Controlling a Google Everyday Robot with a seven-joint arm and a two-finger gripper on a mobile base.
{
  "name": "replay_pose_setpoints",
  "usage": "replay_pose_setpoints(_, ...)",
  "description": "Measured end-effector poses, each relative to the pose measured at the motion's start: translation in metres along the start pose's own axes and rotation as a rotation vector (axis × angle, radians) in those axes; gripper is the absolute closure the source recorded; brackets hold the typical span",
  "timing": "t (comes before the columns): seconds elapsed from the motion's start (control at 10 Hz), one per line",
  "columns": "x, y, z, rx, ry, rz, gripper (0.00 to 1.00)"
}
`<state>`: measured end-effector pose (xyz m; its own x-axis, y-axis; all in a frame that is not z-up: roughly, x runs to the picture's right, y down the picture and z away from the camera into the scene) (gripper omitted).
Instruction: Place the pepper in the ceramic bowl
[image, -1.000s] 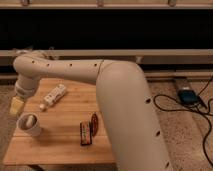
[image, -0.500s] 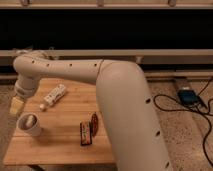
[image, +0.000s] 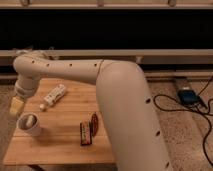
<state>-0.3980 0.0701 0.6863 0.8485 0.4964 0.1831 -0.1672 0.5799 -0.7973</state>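
Running off the lower-right edge, arm (image: 120, 100) bends across to frame left; gripper (image: 17, 106) hangs above mug (image: 29, 125), pincer spread, empty; pepper (image: 94, 122) lies mid-frame.

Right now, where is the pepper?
In the camera view, the pepper lies near the middle of the table, right of the black bar; the gripper hangs far left, above the white mug.

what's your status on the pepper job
Gripper open, empty, at left edge of table, near mug. Pepper on table beside black bar, untouched. Ceramic bowl not in view.
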Motion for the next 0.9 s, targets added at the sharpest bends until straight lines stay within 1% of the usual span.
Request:
replay_pose_setpoints(0.7, 0.0003, -0.0005, -0.0005, 0.002, 0.002, 0.004, 0.2)
replay_pose_setpoints(0.8, 0.0032, -0.0023, -0.0009, 0.012, 0.013, 0.018, 0.2)
replay_pose_setpoints(0.9, 0.0098, -0.0049, -0.0016, 0.028, 0.029, 0.057, 0.2)
